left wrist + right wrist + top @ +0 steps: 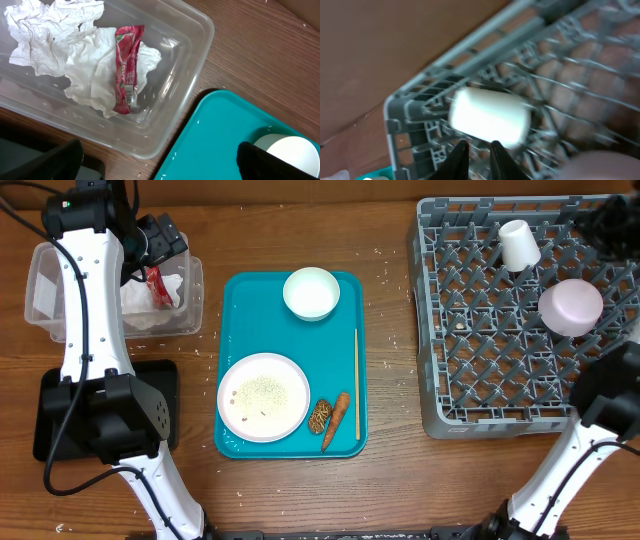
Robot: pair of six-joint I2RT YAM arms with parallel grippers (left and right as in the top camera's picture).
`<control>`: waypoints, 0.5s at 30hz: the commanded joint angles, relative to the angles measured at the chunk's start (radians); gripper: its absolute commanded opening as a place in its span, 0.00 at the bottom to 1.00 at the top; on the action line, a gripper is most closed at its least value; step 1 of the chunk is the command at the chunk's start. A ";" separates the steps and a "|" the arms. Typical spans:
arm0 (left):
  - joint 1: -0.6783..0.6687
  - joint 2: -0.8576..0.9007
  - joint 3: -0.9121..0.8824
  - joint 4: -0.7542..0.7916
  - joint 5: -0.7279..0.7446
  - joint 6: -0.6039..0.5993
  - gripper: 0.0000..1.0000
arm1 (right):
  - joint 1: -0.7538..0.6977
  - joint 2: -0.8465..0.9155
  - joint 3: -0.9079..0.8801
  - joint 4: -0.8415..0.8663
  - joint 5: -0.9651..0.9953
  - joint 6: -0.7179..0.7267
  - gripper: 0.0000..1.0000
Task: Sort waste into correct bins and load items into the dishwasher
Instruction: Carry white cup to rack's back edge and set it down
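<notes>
The left gripper [160, 237] is held wide open over the clear rectangular plastic tub [45, 305], where the red wrapper [127, 67] lies on crumpled white paper [87, 75] — nothing is held. The right gripper [476, 150] is seen nearly closed and empty, just beside the white cup [490, 119] lying in the far corner of the large grey pegged dish rack [450, 395], an upturned white bowl [571, 307] nearby. On the teal serving tray [240, 290] remain the large white round plate [263, 396] of rice, another small white bowl [311, 292], the orange carrot stick [336, 420], the brown speckled lump [320, 416] and the thin wooden chopstick [356, 385]. The food scraps are best cleared next — gripped low, lifted straight, the plate left undisturbed.
</notes>
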 commanded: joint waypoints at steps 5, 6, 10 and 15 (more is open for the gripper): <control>-0.007 -0.018 0.000 0.003 -0.012 -0.014 1.00 | 0.237 -0.019 0.000 0.101 0.272 0.005 0.11; -0.006 -0.018 0.000 0.003 -0.012 -0.014 1.00 | 0.261 -0.019 0.000 0.108 0.323 0.005 0.11; -0.007 -0.018 0.000 0.003 -0.012 -0.014 1.00 | 0.359 0.010 0.000 0.130 0.581 0.013 0.08; -0.007 -0.018 0.000 0.003 -0.012 -0.014 1.00 | 0.378 0.061 0.000 0.131 0.687 0.048 0.08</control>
